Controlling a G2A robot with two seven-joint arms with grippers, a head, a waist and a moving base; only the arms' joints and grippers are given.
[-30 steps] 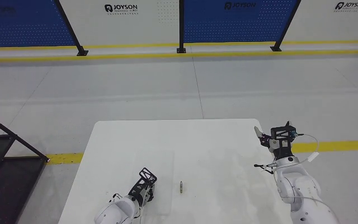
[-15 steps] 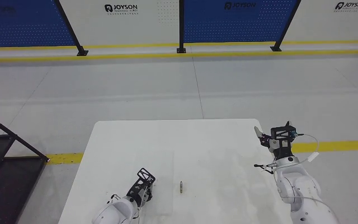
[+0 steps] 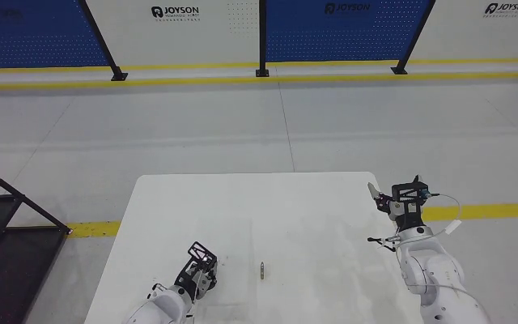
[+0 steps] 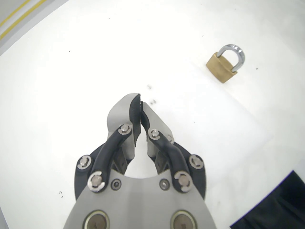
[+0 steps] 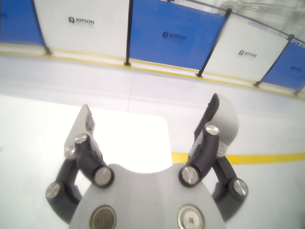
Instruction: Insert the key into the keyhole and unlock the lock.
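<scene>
Wrist view, left: one brass lock [image 4: 225, 65] stands upright on the one white table [image 4: 71, 72], bare surface between it and the left gripper [image 4: 141, 102], whose fingers press pad to pad. Right wrist view: the right gripper [image 5: 150, 107] hangs above a table corner, fingers wide and empty. Top view: the lock stands at the left gripper's 3 o'clock, the right gripper well apart at the lock's 2 o'clock.

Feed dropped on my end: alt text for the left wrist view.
The left gripper, its black ridged pads shut with nothing seen between them, hangs over the white table. A brass padlock with a silver shackle stands on the table ahead, apart from the gripper.
</scene>
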